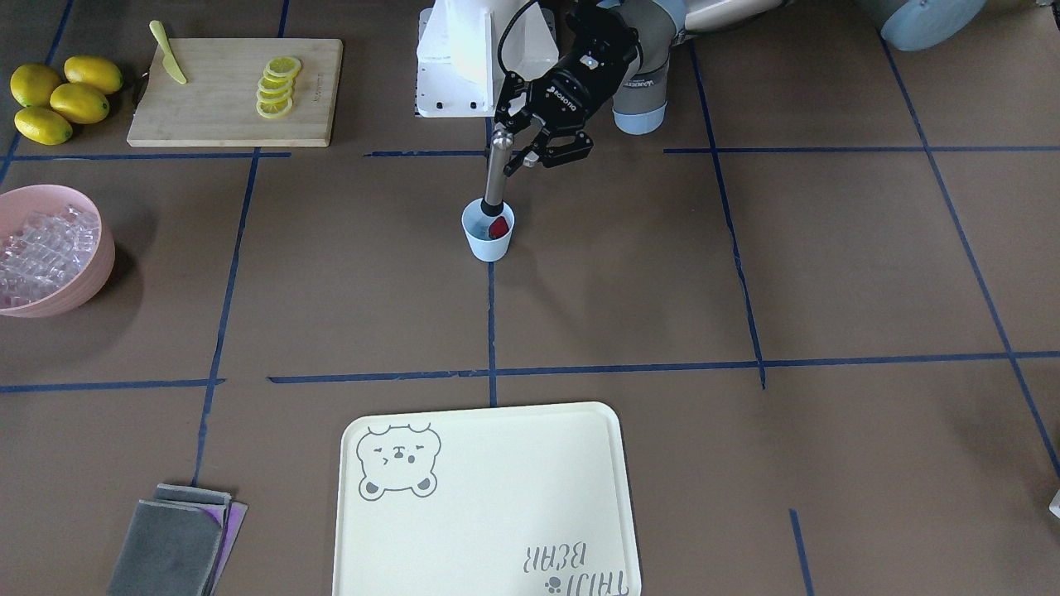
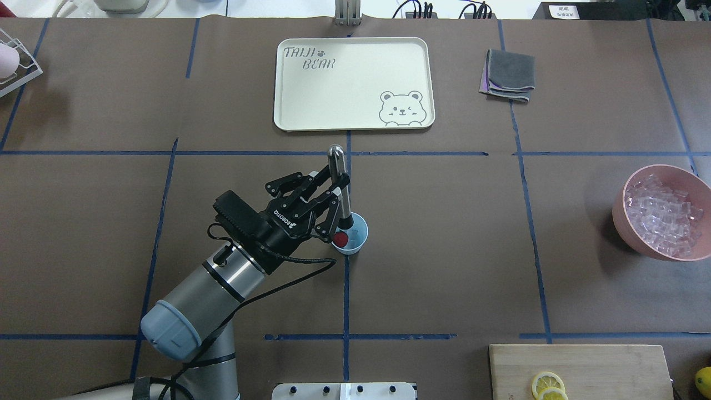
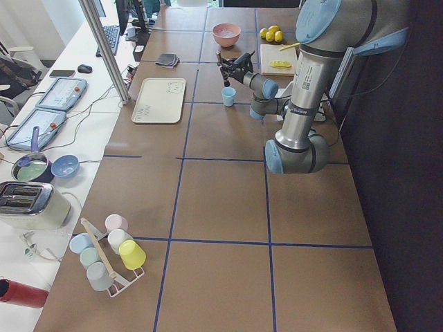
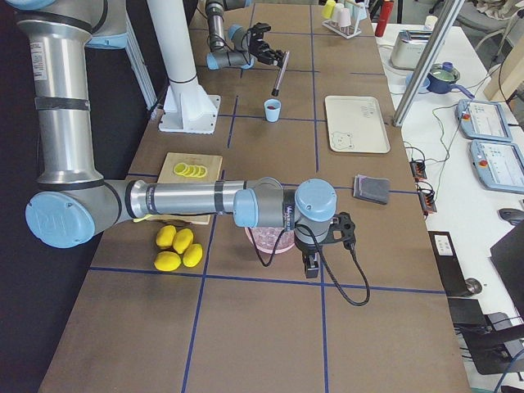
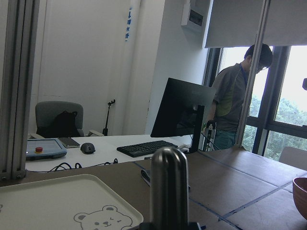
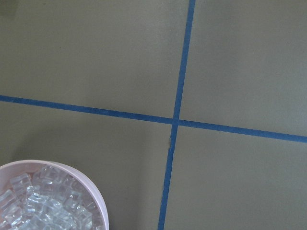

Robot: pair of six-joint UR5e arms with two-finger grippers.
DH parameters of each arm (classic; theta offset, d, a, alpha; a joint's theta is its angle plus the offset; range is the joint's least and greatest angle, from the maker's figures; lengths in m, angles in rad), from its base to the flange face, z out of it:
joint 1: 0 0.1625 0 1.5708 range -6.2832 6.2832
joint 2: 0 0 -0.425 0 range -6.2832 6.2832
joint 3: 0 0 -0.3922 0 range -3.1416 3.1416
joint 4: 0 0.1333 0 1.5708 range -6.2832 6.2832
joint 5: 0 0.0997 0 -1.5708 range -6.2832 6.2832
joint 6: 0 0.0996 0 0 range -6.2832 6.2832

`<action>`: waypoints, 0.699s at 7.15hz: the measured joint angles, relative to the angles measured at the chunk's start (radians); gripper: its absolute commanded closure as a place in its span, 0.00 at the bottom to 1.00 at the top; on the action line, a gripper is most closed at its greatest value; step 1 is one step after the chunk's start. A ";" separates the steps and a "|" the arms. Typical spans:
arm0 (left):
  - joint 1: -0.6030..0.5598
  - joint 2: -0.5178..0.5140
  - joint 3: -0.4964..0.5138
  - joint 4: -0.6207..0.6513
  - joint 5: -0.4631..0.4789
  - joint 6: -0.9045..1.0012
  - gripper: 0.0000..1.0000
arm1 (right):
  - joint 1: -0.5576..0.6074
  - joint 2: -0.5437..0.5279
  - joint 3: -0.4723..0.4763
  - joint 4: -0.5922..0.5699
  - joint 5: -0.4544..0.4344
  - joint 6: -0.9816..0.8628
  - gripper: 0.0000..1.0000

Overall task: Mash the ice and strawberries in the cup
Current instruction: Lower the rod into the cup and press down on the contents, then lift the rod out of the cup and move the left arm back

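Left pincer (image 2: 337, 188) clamped on muddler (image 1: 494, 178), near upright so its head sits in cup (image 1: 489, 245) by strawberry (image 1: 498, 226), at mid surface (image 1: 629, 273), likely for pressing down; no ice discernible in cup; right pincer (image 4: 311, 262) hangs beside bowl (image 2: 627, 233) of ice (image 2: 661, 211), grip open

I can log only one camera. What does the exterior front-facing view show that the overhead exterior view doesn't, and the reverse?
Only the exterior front-facing view shows the yellow knife on the cutting board. Only the overhead exterior view shows a white wire rack at the table's edge. Both show the left gripper shut on the metal muddler, its lower end at the mouth of the cup holding the strawberry, plus the tray, the folded cloths and the pink bowl of ice.
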State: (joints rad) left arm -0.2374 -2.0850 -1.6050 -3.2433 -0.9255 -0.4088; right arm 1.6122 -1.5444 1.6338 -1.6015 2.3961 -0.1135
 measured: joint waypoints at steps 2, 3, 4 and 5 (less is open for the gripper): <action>-0.031 0.014 -0.099 0.103 -0.007 -0.049 1.00 | 0.000 0.001 0.002 0.001 0.000 0.000 0.01; -0.075 0.033 -0.119 0.155 -0.042 -0.126 1.00 | 0.000 0.002 0.004 0.001 -0.001 -0.001 0.01; -0.143 0.074 -0.126 0.189 -0.124 -0.216 1.00 | 0.000 0.004 0.007 0.001 -0.001 0.000 0.01; -0.221 0.122 -0.128 0.206 -0.224 -0.304 1.00 | 0.000 0.006 0.009 0.001 -0.001 0.000 0.01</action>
State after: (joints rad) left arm -0.4582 -1.9630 -1.7327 -3.0369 -1.1498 -0.7127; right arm 1.6122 -1.5384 1.6425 -1.6000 2.3946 -0.1133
